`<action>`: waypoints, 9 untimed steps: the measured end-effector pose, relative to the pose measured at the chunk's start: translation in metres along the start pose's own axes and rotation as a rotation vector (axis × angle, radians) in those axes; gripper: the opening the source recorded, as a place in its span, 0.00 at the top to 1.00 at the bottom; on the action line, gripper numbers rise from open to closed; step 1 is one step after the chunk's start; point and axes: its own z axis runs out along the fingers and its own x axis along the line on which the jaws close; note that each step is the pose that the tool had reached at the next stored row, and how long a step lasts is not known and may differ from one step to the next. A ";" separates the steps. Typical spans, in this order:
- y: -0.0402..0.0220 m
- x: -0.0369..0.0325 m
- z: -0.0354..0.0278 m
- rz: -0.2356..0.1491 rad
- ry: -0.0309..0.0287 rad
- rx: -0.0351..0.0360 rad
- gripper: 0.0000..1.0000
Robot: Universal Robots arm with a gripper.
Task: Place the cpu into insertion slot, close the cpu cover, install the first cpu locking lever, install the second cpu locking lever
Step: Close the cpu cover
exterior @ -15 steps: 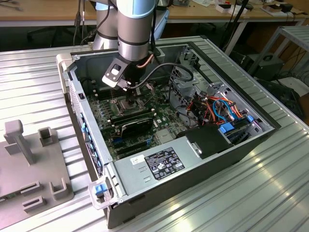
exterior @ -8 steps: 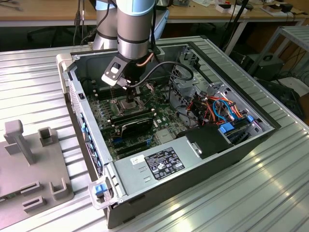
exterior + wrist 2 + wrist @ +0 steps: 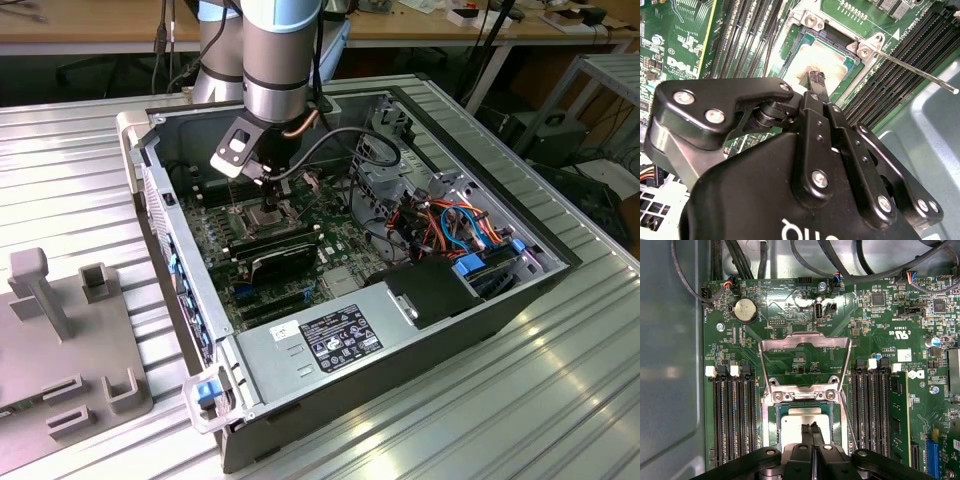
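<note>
One ribbed metal table (image 3: 560, 400) carries one open computer case (image 3: 180, 270), and in the exterior view one grey fixture block (image 3: 70, 340) lies on the table to that view's left, well apart from the case. My single arm reaches down into the case. One green circuit board (image 3: 880, 340) covers the case floor; on it I count two banks of memory slots (image 3: 735, 420), one on each side of the socket, and one round coin battery (image 3: 745, 310). One insertion slot (image 3: 774, 416) sits between those banks. The one cpu cover (image 3: 805, 337) is swung open on its hinge, tilted back from the slot, with the board visible through its window. One cpu (image 3: 799, 419) lies flat inside the insertion slot, silver plate up. Two thin locking levers jut free, one on each side of the slot. My gripper (image 3: 810, 431) hangs directly over the cpu, both fingers pressed together and pinching nothing; I cannot tell whether the tips touch the plate.
</note>
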 end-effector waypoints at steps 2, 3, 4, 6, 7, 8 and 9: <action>0.0000 0.0000 0.0000 0.000 -0.0001 0.0000 0.89; 0.0000 0.0000 0.0000 0.000 -0.0001 0.0000 0.89; 0.0000 0.0000 0.0000 0.000 -0.0001 0.0000 0.89; 0.0000 0.0000 0.0000 0.000 -0.0001 0.0000 0.89; 0.0000 0.0000 0.0000 0.000 -0.0001 0.0000 0.89; 0.0000 0.0000 0.0000 0.000 -0.0002 0.0000 0.89; 0.0000 0.0000 0.0000 0.000 -0.0002 0.0000 0.89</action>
